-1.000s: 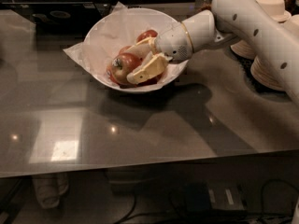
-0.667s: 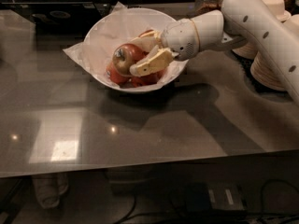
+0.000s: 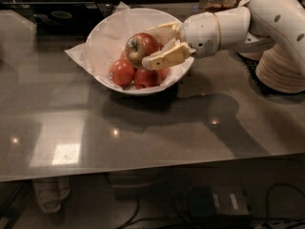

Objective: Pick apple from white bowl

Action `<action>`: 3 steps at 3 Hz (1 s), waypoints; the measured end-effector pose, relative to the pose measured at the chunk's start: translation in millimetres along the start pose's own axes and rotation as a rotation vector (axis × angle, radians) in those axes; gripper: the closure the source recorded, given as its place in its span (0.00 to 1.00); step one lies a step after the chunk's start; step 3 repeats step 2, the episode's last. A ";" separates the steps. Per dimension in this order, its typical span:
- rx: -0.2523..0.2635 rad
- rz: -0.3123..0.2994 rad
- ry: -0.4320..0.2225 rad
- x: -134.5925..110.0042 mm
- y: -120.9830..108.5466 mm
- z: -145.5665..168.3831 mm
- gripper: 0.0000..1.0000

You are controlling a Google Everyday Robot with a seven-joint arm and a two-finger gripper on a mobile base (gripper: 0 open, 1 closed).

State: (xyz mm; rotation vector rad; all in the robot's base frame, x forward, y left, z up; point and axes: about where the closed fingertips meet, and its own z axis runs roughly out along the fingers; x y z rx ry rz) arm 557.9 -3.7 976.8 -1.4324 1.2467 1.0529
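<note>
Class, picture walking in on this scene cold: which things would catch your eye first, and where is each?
The white arm reaches in from the right, and its claw is shut on the apple, holding it over the white bowl at the table's far side. Below it smaller red apples lie in the bowl, and stacked beige dishes stand at the right edge.

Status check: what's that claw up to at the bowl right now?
Claw shut on the apple, over the white bowl. Apple sits higher than the smaller apples. Nothing seen blocking it.
</note>
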 end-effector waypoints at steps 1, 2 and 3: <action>0.108 -0.053 0.071 -18.0 9.8 -24.4 1.00; 0.113 -0.062 0.075 -24.3 12.0 -25.1 1.00; 0.113 -0.062 0.075 -24.3 12.0 -25.1 1.00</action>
